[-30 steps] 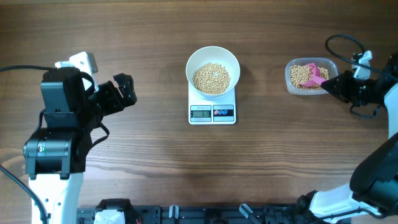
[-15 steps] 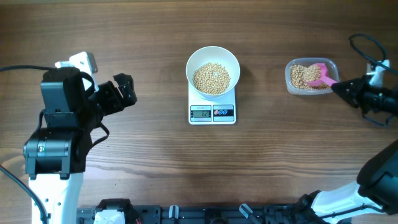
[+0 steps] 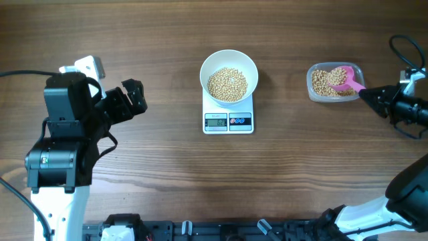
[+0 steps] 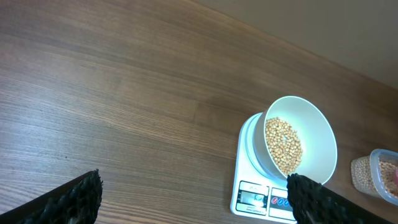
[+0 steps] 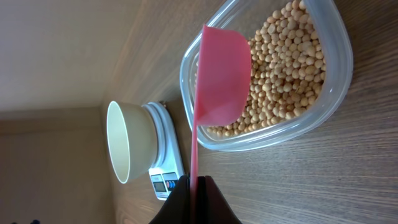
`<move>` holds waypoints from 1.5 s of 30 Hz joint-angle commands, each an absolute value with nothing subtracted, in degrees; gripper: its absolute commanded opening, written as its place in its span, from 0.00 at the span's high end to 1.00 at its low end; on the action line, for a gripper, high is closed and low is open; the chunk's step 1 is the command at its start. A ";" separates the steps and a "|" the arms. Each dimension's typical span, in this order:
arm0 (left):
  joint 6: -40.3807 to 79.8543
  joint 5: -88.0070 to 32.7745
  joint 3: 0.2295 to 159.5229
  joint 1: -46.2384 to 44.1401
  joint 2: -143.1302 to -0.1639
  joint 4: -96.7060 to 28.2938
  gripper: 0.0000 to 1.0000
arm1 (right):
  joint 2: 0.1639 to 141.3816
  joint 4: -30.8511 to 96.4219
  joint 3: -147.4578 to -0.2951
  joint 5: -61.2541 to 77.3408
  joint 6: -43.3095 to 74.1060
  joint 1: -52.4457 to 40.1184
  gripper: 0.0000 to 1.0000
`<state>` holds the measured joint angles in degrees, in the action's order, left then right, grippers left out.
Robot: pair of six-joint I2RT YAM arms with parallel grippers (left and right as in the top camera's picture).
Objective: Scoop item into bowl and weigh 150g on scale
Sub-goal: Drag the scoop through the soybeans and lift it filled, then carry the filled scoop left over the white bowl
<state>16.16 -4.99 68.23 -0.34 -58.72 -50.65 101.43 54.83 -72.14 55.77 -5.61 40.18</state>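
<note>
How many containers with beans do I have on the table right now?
2: the white bowl on the scale at center, and the clear tub at the right.

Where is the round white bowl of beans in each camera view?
Overhead: round white bowl, top centre.
Left wrist: bowl, lower right.
Right wrist: bowl, lower left, seen side-on.
Shared landmark: the white digital scale beneath it.

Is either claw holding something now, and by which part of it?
The right claw is shut on the pink scoop, pinching the end of its handle. The left claw is open and holds nothing.
</note>
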 commanded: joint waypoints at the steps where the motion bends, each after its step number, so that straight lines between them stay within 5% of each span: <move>1: 15.42 -4.43 69.32 -0.05 -58.94 -50.68 0.00 | 102.54 55.35 -71.85 59.59 -5.85 40.49 0.96; 15: 15.42 -4.45 69.32 -0.05 -58.94 -50.65 0.00 | 102.54 57.84 -71.88 72.64 -6.00 39.99 0.96; 24: 15.42 -4.45 69.32 -0.05 -58.94 -50.68 0.00 | 101.10 57.69 -71.99 79.35 -4.82 31.35 0.96; 34: 15.42 -4.45 69.32 -0.05 -58.94 -50.68 0.00 | 95.04 42.72 -74.35 65.84 12.43 13.37 0.96; 45: 15.42 -4.43 69.32 -0.05 -58.94 -50.68 0.00 | 92.55 37.63 -75.33 41.65 7.40 -2.63 0.96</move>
<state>16.16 -4.99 68.23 -0.36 -58.72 -50.65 93.73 39.24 -74.08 50.74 10.61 0.47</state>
